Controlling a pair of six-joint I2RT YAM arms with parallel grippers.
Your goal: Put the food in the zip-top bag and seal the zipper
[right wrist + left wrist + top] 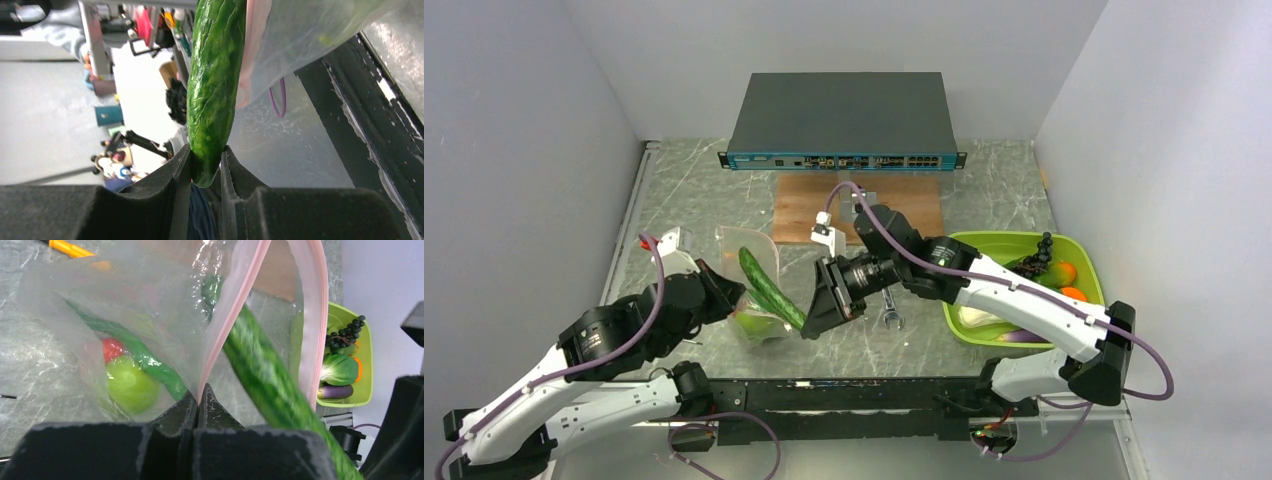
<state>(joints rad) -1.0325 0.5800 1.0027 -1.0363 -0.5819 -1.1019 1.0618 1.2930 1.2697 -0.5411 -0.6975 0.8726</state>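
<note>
Both sets of jaws grip: left jaws pinched together on the zipper strip [226, 330] of the bag [75, 310], right jaws clamped on one end of the cucumber [215, 90]. Cucumber slants into the open bag, over apple [131, 386] and strawberry [112, 348]. Grapes [1036, 258] sit in the green tray [984, 248], right side of tabletop [694, 190].

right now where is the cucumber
The cucumber is left of centre in the top view, one end in the right gripper, the other inside the zip-top bag the left gripper holds.
</note>
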